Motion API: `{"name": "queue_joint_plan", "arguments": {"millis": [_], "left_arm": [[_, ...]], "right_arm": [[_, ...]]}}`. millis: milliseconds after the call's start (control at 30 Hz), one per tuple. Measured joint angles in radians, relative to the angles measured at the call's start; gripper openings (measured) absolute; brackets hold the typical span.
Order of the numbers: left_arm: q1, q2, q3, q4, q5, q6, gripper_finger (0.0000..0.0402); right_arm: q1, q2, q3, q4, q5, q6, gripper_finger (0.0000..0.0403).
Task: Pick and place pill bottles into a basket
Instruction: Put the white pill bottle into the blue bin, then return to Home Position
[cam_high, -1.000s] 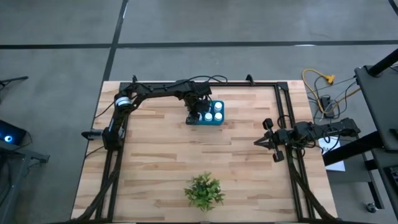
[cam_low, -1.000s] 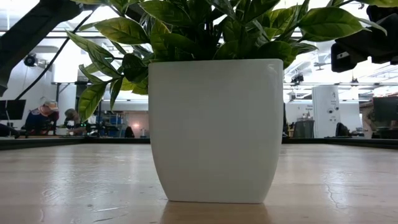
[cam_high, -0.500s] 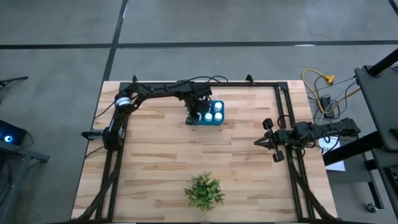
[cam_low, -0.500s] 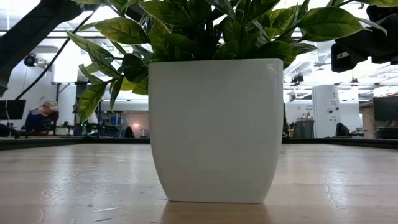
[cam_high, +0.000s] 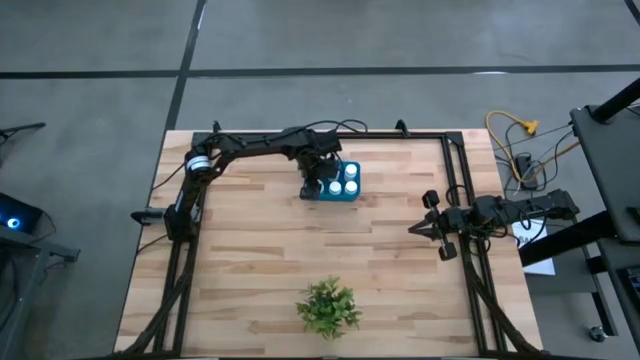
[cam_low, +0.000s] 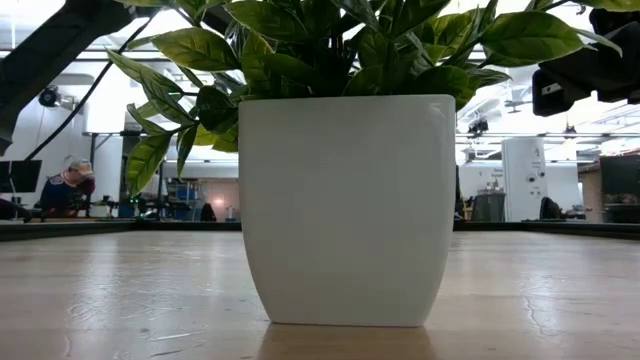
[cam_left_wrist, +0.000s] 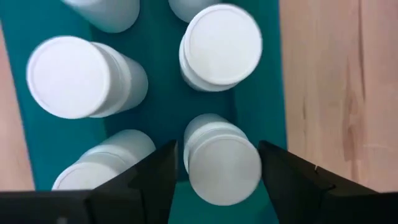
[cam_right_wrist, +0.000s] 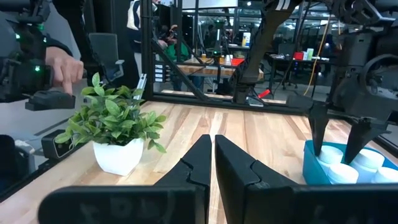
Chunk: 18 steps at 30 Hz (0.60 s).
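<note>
The high view looks straight down on the whole table (cam_high: 250, 250). The low view sits at tabletop level, nearly against the plant pot (cam_low: 345, 205). The left wrist view looks down, very close, between the left gripper (cam_left_wrist: 214, 171) fingers into the basket (cam_left_wrist: 158, 118). The right wrist view faces level across the table past the right gripper (cam_right_wrist: 211, 155), sharing basket and plant with the high view.

The pill bottles (cam_left_wrist: 222, 42) were seen to be plain white, caps and bodies alike, set inside the teal-blue basket (cam_left_wrist: 161, 74). The tabletop (cam_high: 260, 250) was finished in pale wood, striped by narrow planks. Near the basket, both arms were coloured black, as was the left hand (cam_left_wrist: 214, 180). The plant (cam_right_wrist: 112, 121) showed green leaves in a plain white pot (cam_low: 345, 210). The floor (cam_high: 100, 60) was grey.
</note>
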Motion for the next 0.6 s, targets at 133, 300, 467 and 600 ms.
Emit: {"name": "queue_joint_plan", "arguments": {"millis": [133,300,467,600], "left_arm": [[-0.003,-0.002,0.030,-0.031,-0.001,0.000,0.0204],[-0.006,-0.011,0.074,-0.069,-0.001,0.000,0.0204],[-0.012,-0.037,0.121,-0.118,-0.008,0.000,0.0205],[-0.015,-0.095,0.130,-0.119,-0.008,0.000,0.0205]], "right_arm": [[0.000,0.000,0.000,0.000,0.000,-0.001,0.0012],[0.000,0.000,0.000,0.000,0.000,0.000,0.0012],[0.000,0.000,0.000,0.000,0.000,0.000,0.0012],[0.000,0.000,0.000,0.000,0.000,0.000,0.0012]]}}
